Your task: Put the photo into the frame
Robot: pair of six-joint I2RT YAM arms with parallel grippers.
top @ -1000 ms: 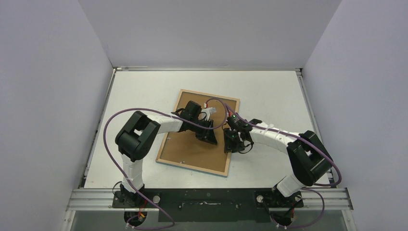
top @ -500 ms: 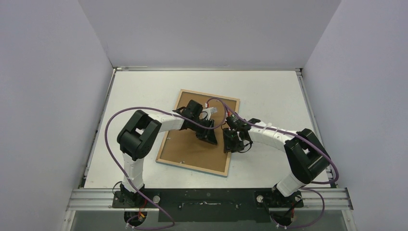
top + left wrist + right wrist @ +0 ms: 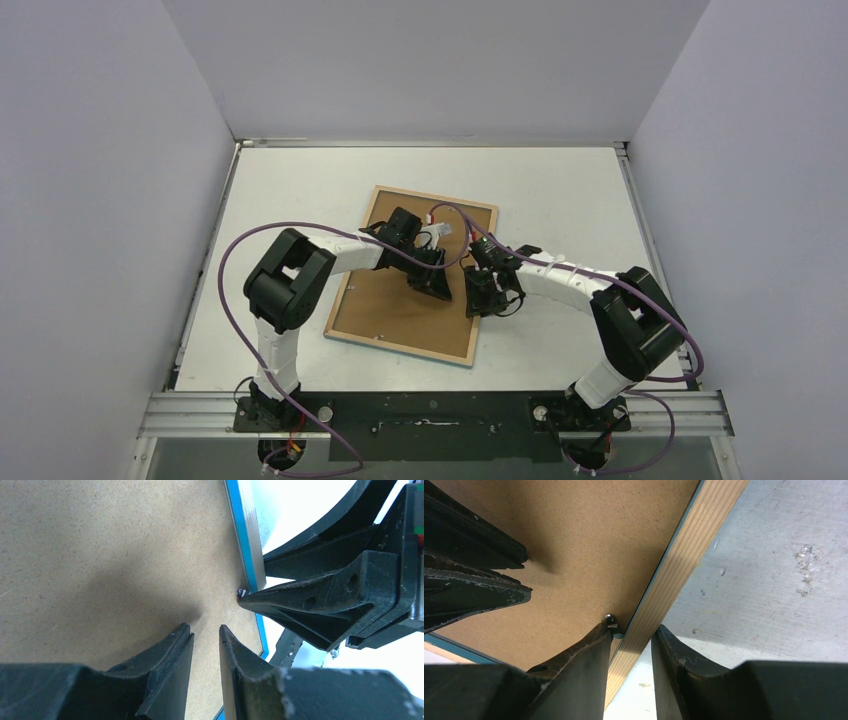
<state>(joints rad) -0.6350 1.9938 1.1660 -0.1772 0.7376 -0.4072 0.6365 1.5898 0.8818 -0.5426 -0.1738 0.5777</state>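
Right gripper [image 3: 631, 632] straddles the frame [image 3: 679, 565] edge, one finger at a metal tab [image 3: 610, 618]; can't tell if it's pinching. Left gripper [image 3: 206, 630] over backing board [image 3: 100, 545], jaws slightly apart, empty.

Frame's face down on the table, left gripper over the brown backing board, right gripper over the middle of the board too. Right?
One thing is off. The right gripper is not over the middle: it straddles the right-hand edge of the frame, one side by a small metal tab on the backing board, the other over the table. The right wrist view shows it. The left gripper is over the board.
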